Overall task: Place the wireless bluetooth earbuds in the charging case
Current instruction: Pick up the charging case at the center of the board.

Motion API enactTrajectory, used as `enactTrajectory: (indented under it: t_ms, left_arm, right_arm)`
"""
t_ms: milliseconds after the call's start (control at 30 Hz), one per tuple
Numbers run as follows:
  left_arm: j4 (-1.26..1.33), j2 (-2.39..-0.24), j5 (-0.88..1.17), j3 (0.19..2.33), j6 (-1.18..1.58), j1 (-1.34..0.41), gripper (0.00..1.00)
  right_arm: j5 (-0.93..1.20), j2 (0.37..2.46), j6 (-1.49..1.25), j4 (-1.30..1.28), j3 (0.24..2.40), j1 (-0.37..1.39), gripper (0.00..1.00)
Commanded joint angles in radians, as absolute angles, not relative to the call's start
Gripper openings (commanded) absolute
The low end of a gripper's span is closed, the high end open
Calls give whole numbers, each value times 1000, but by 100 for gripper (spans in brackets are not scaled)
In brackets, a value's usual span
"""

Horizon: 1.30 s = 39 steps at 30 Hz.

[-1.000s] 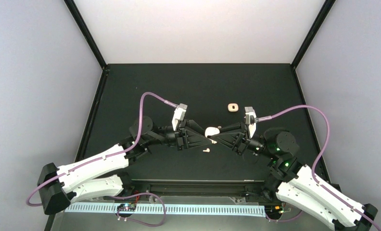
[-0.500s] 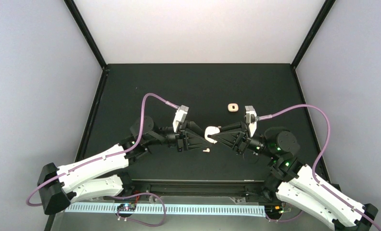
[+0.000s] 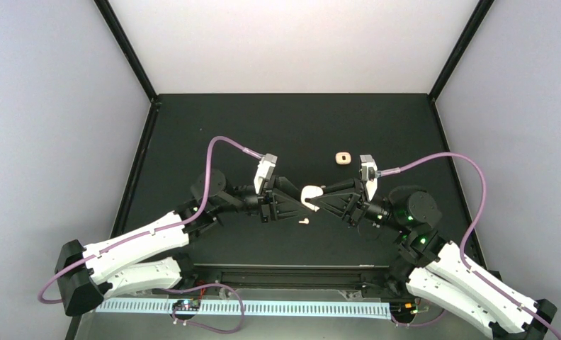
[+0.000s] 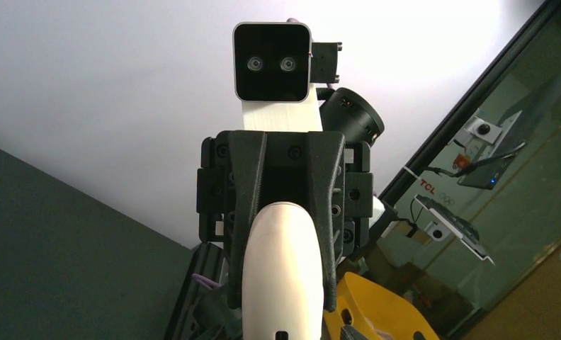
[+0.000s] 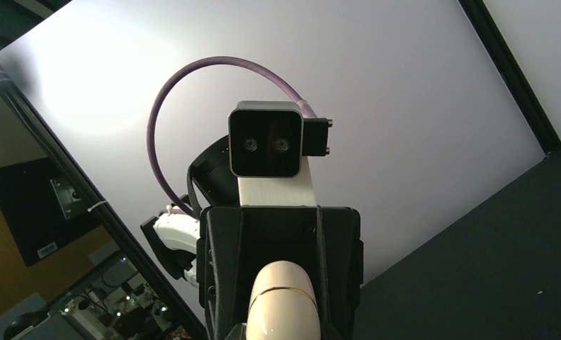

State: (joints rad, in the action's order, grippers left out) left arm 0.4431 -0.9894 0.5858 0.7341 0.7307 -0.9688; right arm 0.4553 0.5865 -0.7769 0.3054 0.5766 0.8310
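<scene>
The right fingers clamp the cream charging case while the left fingers meet its other end, grip unclear, so a slack handover could drop it beside the lone earbud lying on the table

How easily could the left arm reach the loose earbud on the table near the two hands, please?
Probably yes: the earbud lies uncovered just nearside of the left hand, though that hand is at the charging case the right hand grips.
</scene>
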Motion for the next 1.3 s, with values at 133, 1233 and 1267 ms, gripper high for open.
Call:
enactTrajectory:
  t_ms: [133,1233,1267]
  left_arm:
    - [462,-986,579,784,708,-962,32]
    - [425,-985,587,775,692,-962,12]
    - [426,-986,587,775,693,-962,12]
  right_arm:
    - [477,593,-776,301,608,837,1]
    - [389,628,-806,193,679,836,38]
    - [391,631,-803,185,682,836,35]
